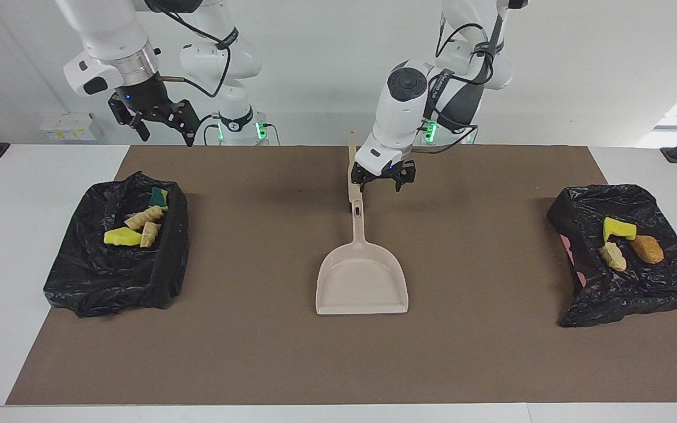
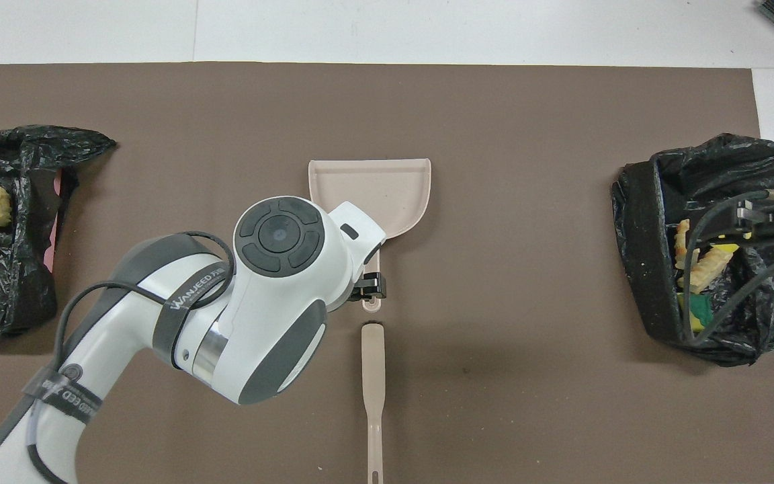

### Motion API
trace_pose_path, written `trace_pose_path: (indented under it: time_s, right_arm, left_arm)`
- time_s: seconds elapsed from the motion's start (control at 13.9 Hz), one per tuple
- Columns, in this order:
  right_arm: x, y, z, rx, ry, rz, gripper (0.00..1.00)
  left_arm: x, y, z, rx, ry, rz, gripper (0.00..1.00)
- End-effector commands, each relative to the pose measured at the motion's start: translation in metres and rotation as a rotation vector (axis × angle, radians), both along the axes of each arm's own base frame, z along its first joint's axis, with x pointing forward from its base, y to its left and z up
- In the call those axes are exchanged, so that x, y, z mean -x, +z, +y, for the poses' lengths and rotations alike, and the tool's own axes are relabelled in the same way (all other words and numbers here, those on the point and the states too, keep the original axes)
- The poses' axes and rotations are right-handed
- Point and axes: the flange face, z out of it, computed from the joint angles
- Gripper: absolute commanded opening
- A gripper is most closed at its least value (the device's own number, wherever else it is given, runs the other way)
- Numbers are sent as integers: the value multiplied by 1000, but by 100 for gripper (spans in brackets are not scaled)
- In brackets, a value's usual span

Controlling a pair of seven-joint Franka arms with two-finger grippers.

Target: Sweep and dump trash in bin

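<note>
The trash lies in two black-bagged bins. Several yellow and tan scraps (image 1: 136, 226) sit in the bin (image 1: 109, 276) at the right arm's end, and three scraps (image 1: 626, 244) sit in the bin (image 1: 620, 294) at the left arm's end. An empty beige dustpan (image 1: 362, 282) lies flat mid-mat. My left gripper (image 1: 381, 179) hangs open in the air over the tip of the dustpan's handle (image 1: 358, 220), holding nothing. My right gripper (image 1: 165, 134) is open and raised high over its bin.
A beige brush (image 2: 373, 383) lies on the brown mat (image 2: 528, 376) in line with the dustpan's handle, nearer to the robots. In the overhead view the left arm's wrist covers part of the dustpan (image 2: 387, 185).
</note>
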Motion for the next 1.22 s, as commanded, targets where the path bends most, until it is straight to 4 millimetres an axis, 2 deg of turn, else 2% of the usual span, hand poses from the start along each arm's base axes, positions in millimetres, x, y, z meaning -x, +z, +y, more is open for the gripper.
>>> trace_pose_path:
  time_s: [0.0, 0.07, 0.22, 0.43, 0.5, 0.57, 0.72, 0.79, 0.93, 1.15]
  right_arm:
    - [5, 5, 0, -20, 30, -2, 100]
    - [5, 5, 0, -21, 30, -1, 100]
    - [5, 4, 1, -21, 32, 0, 100]
    - [5, 5, 2, -21, 33, -4, 100]
    - [4, 5, 2, -21, 33, -8, 100]
    - [4, 5, 1, -21, 30, -8, 100]
    - [4, 5, 2, -21, 29, -9, 100]
    - [4, 5, 2, -21, 29, -9, 100]
    - [4, 5, 1, -21, 22, -9, 100]
    - [4, 4, 1, -21, 18, -8, 100]
  left_arm:
    - [1, 16, 29, 7, 35, -2, 100]
    - [-4, 27, 42, 16, 57, -13, 100]
    - [-27, 45, 73, 36, 116, -47, 100]
    - [-60, 67, 116, 57, 96, -108, 100]
    - [-74, 74, 141, 60, 106, -122, 100]
    - [-81, 80, 155, 63, 86, -135, 100]
    - [-94, 85, 195, 59, 52, -141, 100]
    - [-96, 90, 205, 57, 42, -138, 100]
    - [-104, 101, 243, 51, 51, -121, 100]
    - [-106, 114, 277, 44, 29, -96, 100]
